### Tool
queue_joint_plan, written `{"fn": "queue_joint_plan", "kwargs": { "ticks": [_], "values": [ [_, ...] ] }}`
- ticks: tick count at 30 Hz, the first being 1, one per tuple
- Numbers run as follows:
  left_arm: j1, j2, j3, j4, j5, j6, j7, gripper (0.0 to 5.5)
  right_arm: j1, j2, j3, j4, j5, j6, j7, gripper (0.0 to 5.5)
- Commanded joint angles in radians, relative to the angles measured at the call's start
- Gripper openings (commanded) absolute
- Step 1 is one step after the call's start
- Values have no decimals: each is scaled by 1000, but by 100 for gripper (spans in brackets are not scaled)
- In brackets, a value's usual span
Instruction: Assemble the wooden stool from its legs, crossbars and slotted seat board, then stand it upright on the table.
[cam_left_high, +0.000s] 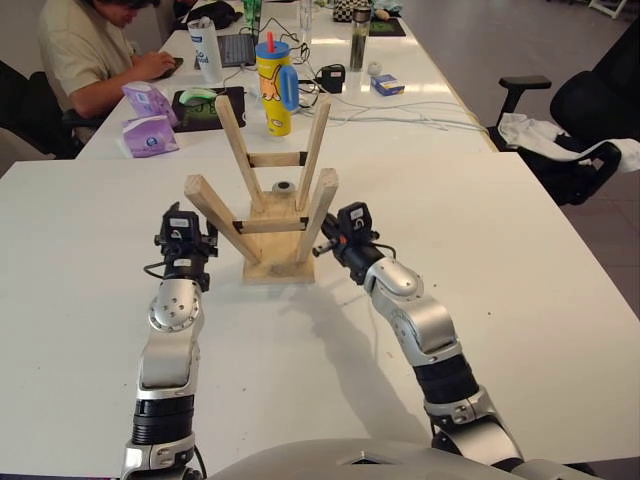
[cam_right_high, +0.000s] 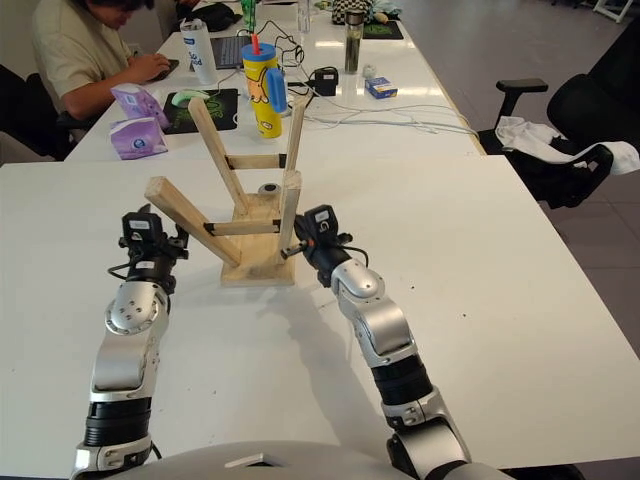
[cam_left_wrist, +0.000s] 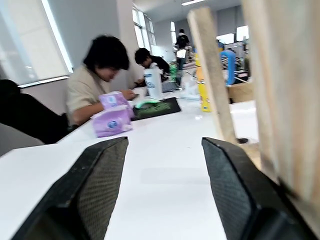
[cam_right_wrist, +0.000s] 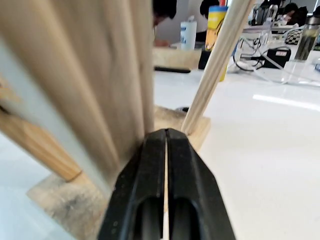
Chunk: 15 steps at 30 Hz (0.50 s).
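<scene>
Left eye view
Stool: the stool (cam_left_high: 268, 205) stands upside down near the middle of the white table (cam_left_high: 520, 280).
Seat board: the seat board (cam_left_high: 278, 268) lies flat on the table. Four legs (cam_left_high: 236, 140) splay upward from it, joined by crossbars (cam_left_high: 275, 159).
Left gripper: the left gripper (cam_left_high: 190, 235) is at about 9 o'clock from the seat board, close to the near left leg.
Right gripper: the right gripper (cam_left_high: 328, 240) is at about 3 o'clock, its tip at the near right leg, about halfway up.
Behind: a yellow cup (cam_left_high: 274, 95) stands at 12 o'clock from the stool, on the next table.

Right eye view
Stool: same layout, with the stool (cam_right_high: 245, 200) between the two grippers.

Left wrist view
Fingers: the left gripper's two fingers (cam_left_wrist: 100, 190) are spread wide, and bare table shows between them.
Leg: one pale leg rises close alongside one finger, outside the gap.

Right wrist view
Fingers: the right gripper's fingers (cam_right_wrist: 150, 165) are pressed together, leaving only a thin seam and gripping nothing.
Contact: their tips are beside the near leg, partway up. Whether they press on it cannot be told.
</scene>
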Motion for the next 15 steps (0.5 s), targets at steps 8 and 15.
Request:
{"fn": "queue_joint_plan", "kwargs": {
  "ticks": [8,15],
  "values": [
    [385,145,-29,-112,47,-222,-188,276,-347,-29,-159,480,31,-306,210,2],
    [355,201,-66,75,95,-269,-238,276,-415,1,-88,572,98,-370,603,2]
  ]
}}
